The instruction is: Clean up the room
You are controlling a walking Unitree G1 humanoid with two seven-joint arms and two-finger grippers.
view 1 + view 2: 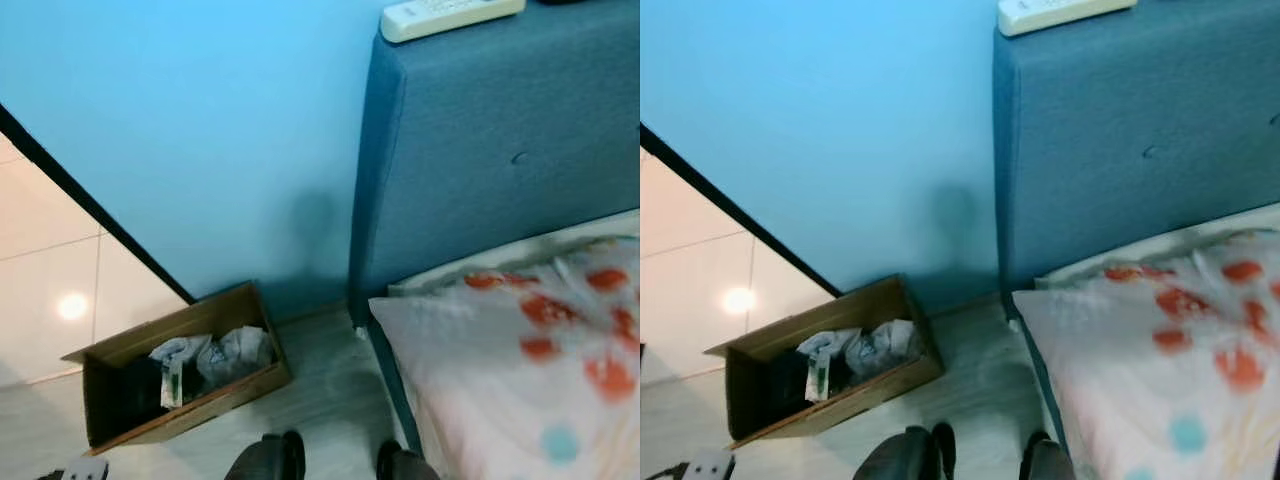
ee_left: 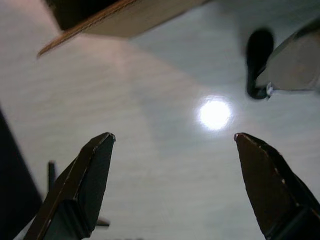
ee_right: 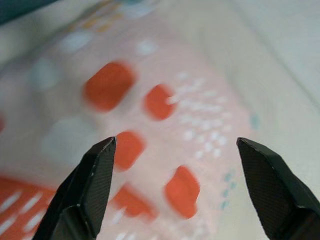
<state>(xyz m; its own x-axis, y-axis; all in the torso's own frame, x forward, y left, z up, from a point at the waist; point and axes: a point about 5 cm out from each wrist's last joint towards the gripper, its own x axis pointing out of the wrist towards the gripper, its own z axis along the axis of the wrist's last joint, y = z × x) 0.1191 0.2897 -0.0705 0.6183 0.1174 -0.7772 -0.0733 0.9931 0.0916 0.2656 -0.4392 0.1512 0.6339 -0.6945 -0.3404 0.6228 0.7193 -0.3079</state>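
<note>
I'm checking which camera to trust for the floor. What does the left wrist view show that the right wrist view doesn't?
The left wrist view alone looks past the open left tool at pale floor with a bright light glare, an edge of the cardboard box and a dark foot. The right wrist view alone looks past the open right tool at the bed cover with orange spots. Both share two black fingers spread wide, holding nothing.

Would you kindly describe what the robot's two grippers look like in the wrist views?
The left gripper has two long black fingers that taper to blunt, wedge-shaped tips with a smooth, slightly glossy surface. The right gripper matches it: two black tapered fingers, with a finely textured matte look. I see no cables or markings on either.
</note>
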